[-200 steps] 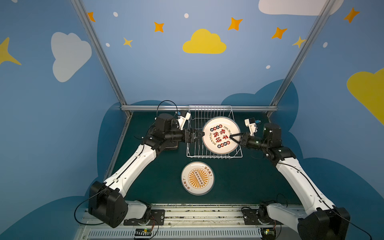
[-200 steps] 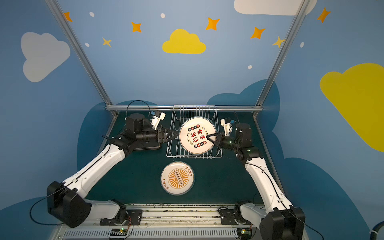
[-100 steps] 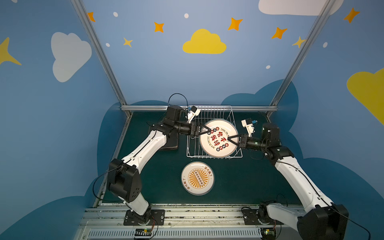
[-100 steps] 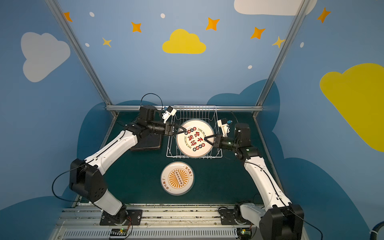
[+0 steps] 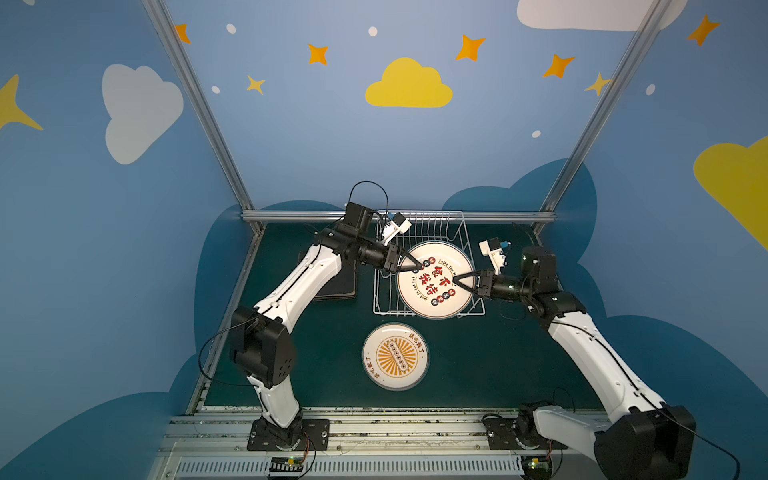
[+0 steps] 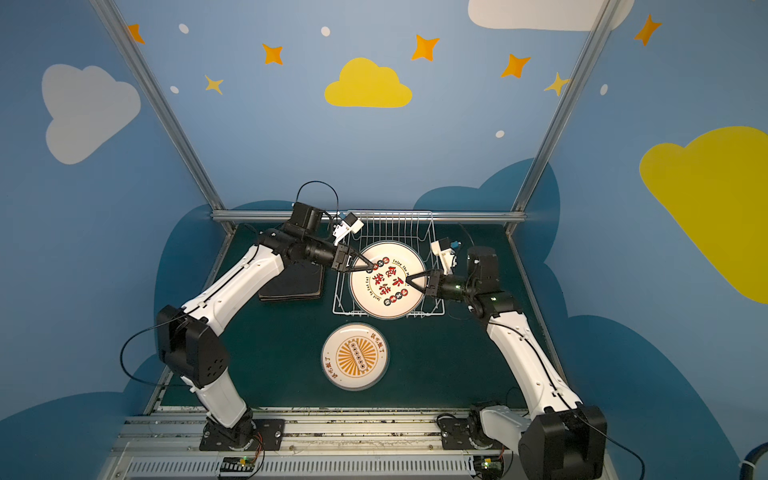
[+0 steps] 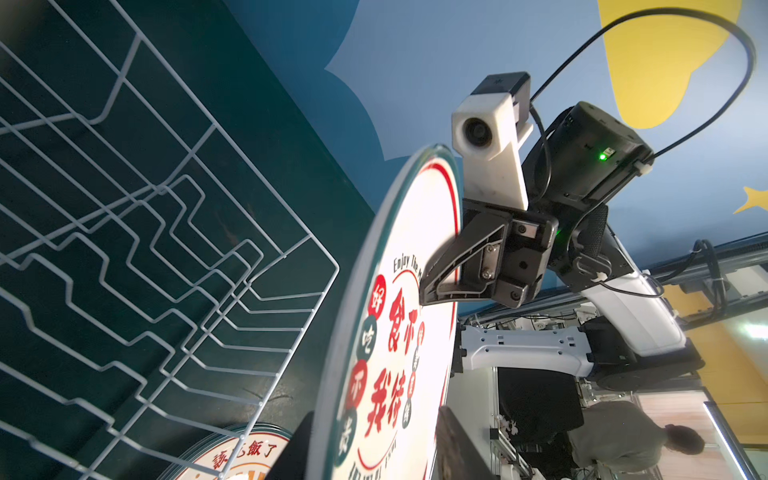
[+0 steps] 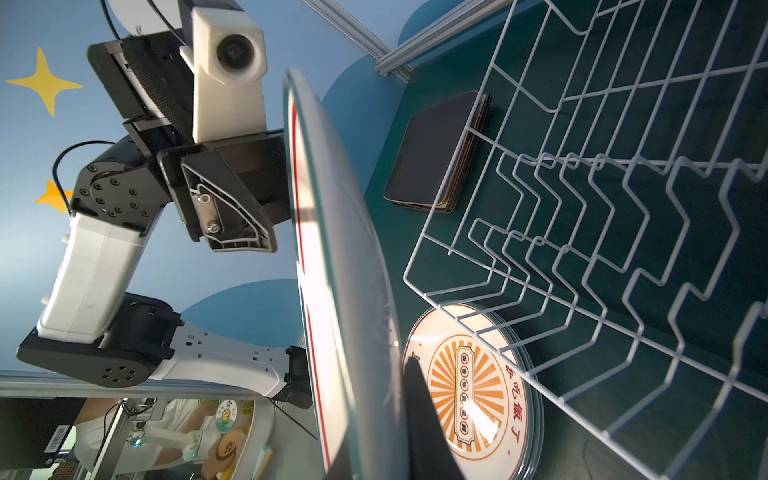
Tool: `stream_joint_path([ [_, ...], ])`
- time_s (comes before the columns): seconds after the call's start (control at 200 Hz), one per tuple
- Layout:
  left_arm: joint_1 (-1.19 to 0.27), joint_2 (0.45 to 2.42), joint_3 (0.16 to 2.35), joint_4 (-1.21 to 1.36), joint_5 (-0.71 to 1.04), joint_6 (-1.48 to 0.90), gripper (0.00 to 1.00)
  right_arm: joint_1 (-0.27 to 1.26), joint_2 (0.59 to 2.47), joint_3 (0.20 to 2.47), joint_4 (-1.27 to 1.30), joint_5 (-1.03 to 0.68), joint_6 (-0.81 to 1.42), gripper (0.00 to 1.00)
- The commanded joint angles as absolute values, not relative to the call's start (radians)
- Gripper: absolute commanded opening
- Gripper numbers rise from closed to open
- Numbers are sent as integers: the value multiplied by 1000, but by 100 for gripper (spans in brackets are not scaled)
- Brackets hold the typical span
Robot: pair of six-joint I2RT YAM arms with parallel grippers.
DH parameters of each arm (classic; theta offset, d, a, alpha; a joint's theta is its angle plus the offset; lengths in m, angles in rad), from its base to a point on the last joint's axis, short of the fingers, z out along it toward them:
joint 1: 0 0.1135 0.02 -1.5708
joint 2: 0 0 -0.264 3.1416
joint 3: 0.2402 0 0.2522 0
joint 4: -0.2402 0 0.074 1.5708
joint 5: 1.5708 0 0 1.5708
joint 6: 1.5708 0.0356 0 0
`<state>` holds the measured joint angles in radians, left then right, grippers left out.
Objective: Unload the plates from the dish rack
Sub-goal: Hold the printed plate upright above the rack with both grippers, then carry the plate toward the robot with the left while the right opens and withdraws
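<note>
Left pincer [image 5: 419,267] reached raised plate [image 5: 434,300]; rack [image 5: 432,228] beneath.

At the back of the desk [image 5: 478,365], mid-width, just before the rear rail [image 5: 498,216] — the dish rack [image 5: 428,224]. Above its front half, clear of the tines, a lone plate [image 5: 434,280], held between the left end effector [image 5: 417,267] at its left rim and the right end effector [image 5: 456,280] at its right rim. Just left of the rack, flat on the desk and partly under the left arm [image 5: 299,286]: the square-plate stack [image 5: 338,284]. Before the rack, near its front edge — the round-plate stack [image 5: 395,357], flat on the desk, a little left of the lone plate.
</note>
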<state>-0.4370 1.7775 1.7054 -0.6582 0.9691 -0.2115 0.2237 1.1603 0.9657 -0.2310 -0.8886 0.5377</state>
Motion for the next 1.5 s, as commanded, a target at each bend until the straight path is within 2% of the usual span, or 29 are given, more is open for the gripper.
stream_joint_path([
  [0.0,-455,1804,1732,-747,993,-156,45,235,1169,971,-168,-922,526,0],
  [0.1,-468,1817,1733,-754,1002,-150,44,242,1176,973,-159,-922,523,0],
  [0.27,-474,1817,1719,-744,1003,-156,31,248,1178,965,-164,-923,512,0],
  [0.531,-476,1785,1678,-712,996,-180,4,249,1191,963,-155,-912,506,0],
  [0.616,-475,1769,1663,-710,981,-190,3,248,1202,966,-155,-911,511,0],
  [0.881,-448,1656,1505,-543,911,-360,3,250,1184,1002,-227,-839,461,55],
  [1.026,-432,1583,1418,-456,868,-438,3,253,1163,1020,-285,-780,406,76],
  [1.286,-427,1527,1369,-430,808,-474,3,253,1140,1033,-335,-734,372,87],
  [1.497,-422,1448,1296,-378,719,-540,3,253,1104,1042,-375,-674,331,88],
])
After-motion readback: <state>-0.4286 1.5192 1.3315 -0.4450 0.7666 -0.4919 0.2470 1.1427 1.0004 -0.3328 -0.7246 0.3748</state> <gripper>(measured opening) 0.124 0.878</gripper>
